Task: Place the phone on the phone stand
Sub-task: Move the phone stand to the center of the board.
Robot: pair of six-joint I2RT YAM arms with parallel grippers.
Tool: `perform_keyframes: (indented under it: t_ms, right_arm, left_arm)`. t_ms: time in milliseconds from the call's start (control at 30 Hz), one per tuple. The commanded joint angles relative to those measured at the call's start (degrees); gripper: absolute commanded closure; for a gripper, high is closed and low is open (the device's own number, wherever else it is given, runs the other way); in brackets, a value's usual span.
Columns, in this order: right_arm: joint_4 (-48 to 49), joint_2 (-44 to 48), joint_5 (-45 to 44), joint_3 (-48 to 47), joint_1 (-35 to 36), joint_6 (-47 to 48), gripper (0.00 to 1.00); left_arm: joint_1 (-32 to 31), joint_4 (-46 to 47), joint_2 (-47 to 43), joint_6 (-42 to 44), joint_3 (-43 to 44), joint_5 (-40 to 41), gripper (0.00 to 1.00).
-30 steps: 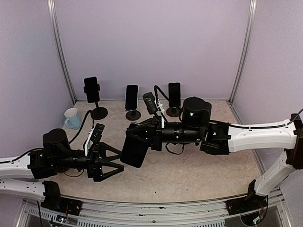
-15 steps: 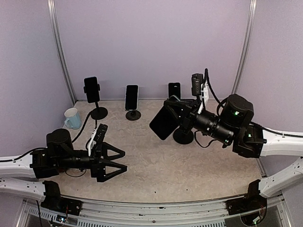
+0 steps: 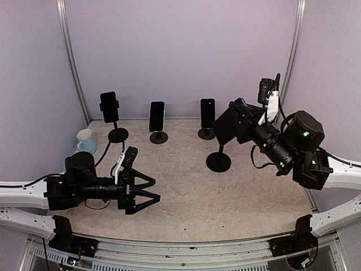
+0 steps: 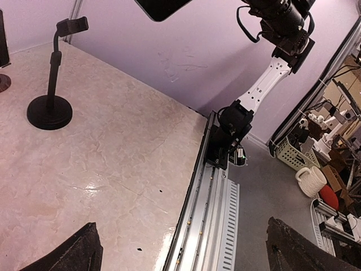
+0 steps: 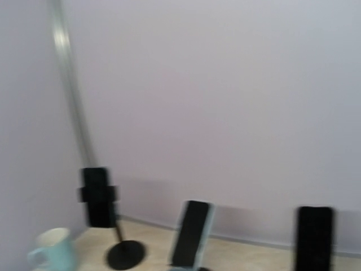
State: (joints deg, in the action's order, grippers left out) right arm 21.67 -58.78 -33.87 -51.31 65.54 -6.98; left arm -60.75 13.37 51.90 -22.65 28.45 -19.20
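A black phone (image 3: pixel 225 126) hangs tilted in the air, with my right gripper (image 3: pixel 237 125) shut on its edge. It hovers well above and in front of an empty black phone stand (image 3: pixel 219 160) with a round base and a thin pole. The left wrist view has that stand (image 4: pixel 51 108) at the left and the phone (image 4: pixel 162 5) at the top edge. My left gripper (image 3: pixel 145 192) is held well above the table's front left, wide open and empty; its dark fingertips (image 4: pixel 73 257) show at the bottom corners. The right wrist view is blurred and shows neither its fingers nor the held phone.
Along the back wall stand three other stands holding phones: a tall one (image 3: pixel 109 107), a middle one (image 3: pixel 157 116) and a right one (image 3: pixel 207 113). A pale mug (image 3: pixel 86 141) sits at the back left. The table's metal front rail (image 4: pixel 208 214) runs under my left gripper.
My right arm swung the phone from the table's middle up and to the right, over the empty stand. My left gripper opened fully and shifted slightly right.
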Motion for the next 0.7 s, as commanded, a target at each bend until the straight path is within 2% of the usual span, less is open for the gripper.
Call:
perform_keyframes:
  t_ms: [0, 333, 667]
  right_arm:
    - [3.34, 2.18, -8.2, 0.38, -0.32, 4.48, 1.0]
    - [2.99, 6.06, -15.95, 2.04, -3.61, 5.4, 1.0]
    - [-7.17, 6.94, -11.15, 3.1, -17.77, -6.04, 1.0]
  left_arm:
    - [-0.25, 3.15, 1.1, 0.16, 2.1, 0.45, 0.01]
    - [-0.25, 4.58, 3.84, -0.15, 2.77, 0.79, 0.01]
    - [-0.24, 4.44, 3.82, -0.34, 2.63, 1.09, 0.01]
